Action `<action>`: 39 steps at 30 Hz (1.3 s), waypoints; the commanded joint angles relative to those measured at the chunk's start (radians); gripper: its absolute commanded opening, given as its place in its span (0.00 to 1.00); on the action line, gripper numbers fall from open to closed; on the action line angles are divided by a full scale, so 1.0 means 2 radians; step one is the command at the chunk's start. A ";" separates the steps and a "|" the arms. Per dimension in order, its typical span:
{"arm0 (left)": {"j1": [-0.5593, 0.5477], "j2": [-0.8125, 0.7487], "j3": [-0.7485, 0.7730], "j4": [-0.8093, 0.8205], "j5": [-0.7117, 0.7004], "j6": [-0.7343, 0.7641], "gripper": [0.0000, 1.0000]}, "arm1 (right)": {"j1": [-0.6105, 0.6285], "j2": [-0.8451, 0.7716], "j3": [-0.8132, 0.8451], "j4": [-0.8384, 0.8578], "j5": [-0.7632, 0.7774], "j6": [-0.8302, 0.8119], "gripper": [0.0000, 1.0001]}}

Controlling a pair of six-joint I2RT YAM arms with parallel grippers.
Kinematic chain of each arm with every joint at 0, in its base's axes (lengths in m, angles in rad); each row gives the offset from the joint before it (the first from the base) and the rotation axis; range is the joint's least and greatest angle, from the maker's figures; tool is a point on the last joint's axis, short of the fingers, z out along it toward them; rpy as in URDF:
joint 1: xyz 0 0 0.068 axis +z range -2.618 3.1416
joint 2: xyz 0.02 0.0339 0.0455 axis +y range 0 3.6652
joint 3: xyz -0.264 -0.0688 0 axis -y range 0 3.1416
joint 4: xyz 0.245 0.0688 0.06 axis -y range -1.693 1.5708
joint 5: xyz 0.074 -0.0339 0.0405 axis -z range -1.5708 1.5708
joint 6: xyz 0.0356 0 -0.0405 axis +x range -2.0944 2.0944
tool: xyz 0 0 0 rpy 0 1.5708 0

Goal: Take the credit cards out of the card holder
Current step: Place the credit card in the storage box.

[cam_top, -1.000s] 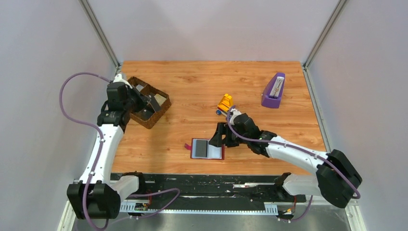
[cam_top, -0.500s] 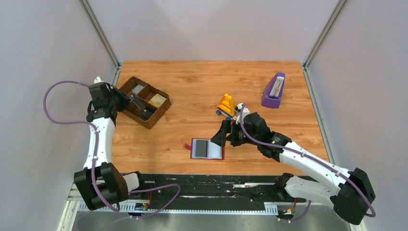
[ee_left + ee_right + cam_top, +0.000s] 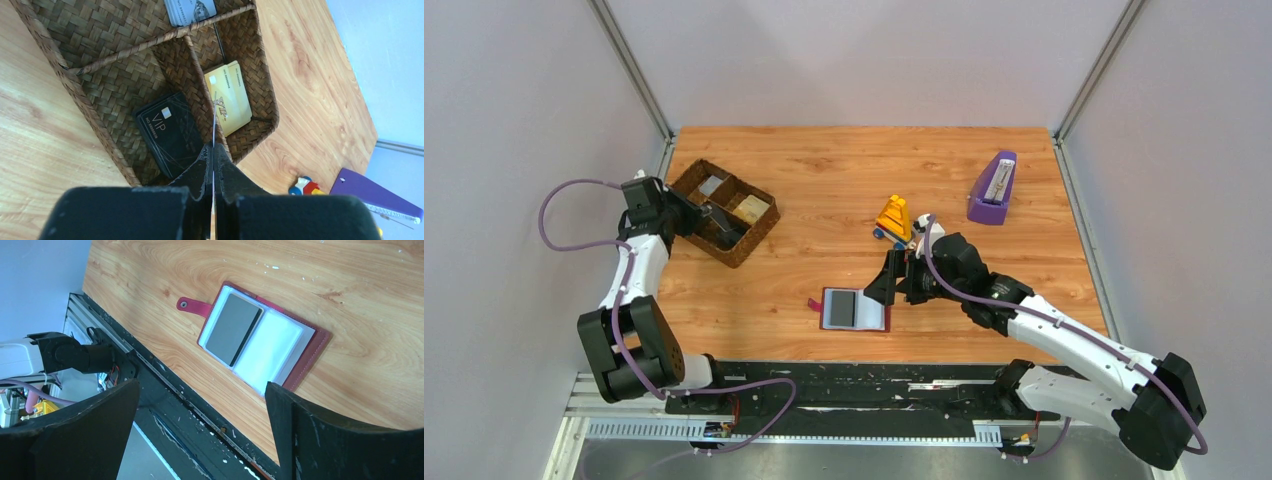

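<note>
A robotics lab cell: pale walls [image 3: 864, 60] on aluminium posts [image 3: 630, 65] box in a wood-grain table [image 3: 824, 170], robot arms [image 3: 1064, 335] bolted to its rail [image 3: 874, 385].

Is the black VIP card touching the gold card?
Apart. Left wrist view: black VIP card and gold card lie in separate basket compartments, a wicker divider between them.

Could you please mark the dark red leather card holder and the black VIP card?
Dark red leather card holder [image 3: 267, 342]: right wrist view, clear sleeve.
Black VIP card [image 3: 167, 132]: left wrist view, its face.

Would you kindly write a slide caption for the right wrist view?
Open right gripper above the opened card holder, one grey card showing in a sleeve.
</note>
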 commanded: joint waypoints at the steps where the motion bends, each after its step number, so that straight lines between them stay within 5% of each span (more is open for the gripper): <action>1: 0.006 0.008 -0.006 0.037 0.011 -0.018 0.00 | -0.002 -0.006 0.026 0.006 0.000 -0.012 0.99; 39: 0.005 0.071 -0.068 0.142 0.021 -0.075 0.12 | -0.002 -0.003 0.035 -0.002 0.007 -0.018 0.99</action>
